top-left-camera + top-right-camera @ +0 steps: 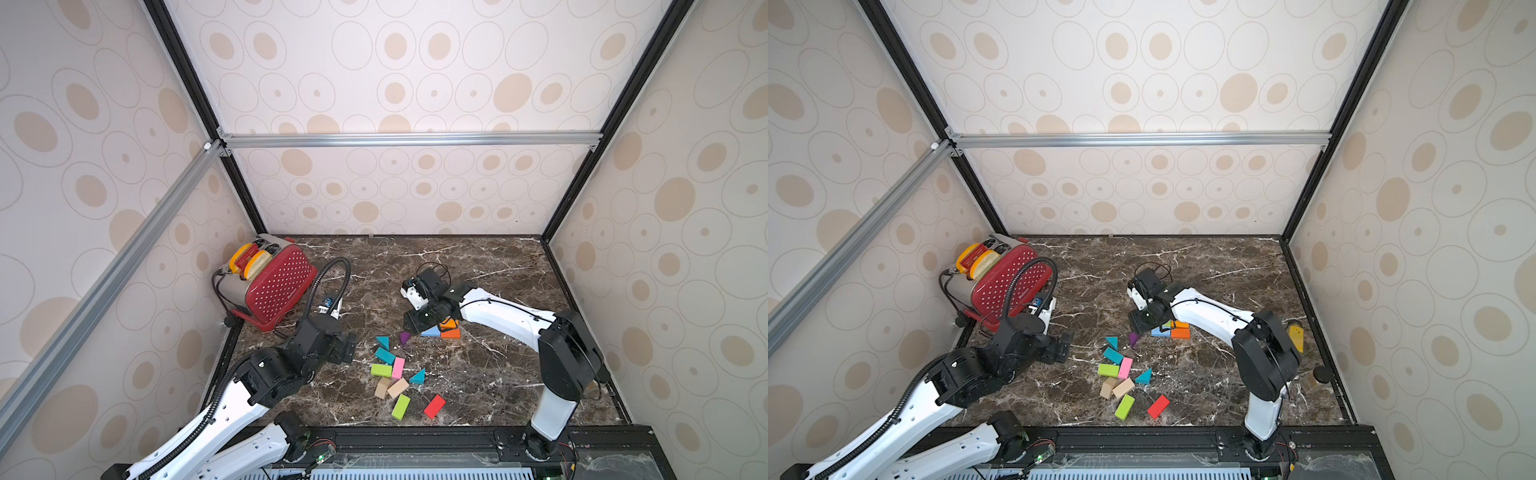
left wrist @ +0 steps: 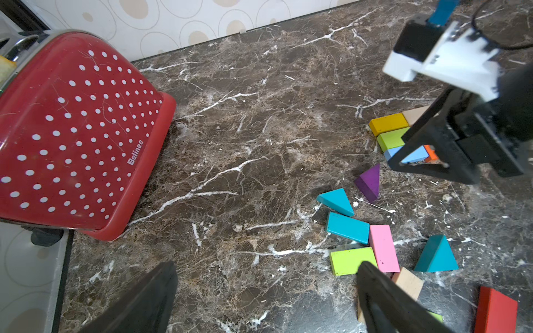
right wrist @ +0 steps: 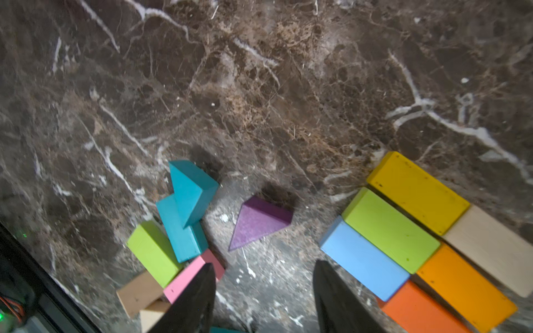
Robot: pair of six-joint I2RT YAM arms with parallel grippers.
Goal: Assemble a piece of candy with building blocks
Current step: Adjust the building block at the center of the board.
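My right gripper (image 3: 264, 299) hangs parted and empty over the light, rigid purple wedge (image 3: 259, 223); I'd pinch its flat faces.

A dark marble table (image 1: 478, 257) is seen, with a red toaster (image 1: 270, 286) set at its far corner. Well apart from the toaster, loose building blocks (image 1: 395, 374) are scattered, and beside them six bricks (image 3: 418, 239) are laid touching.

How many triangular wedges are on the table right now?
3 visible: a purple wedge beside the packed block group, a teal wedge next to it, and another teal wedge near the pink block. The right arm may hide more.
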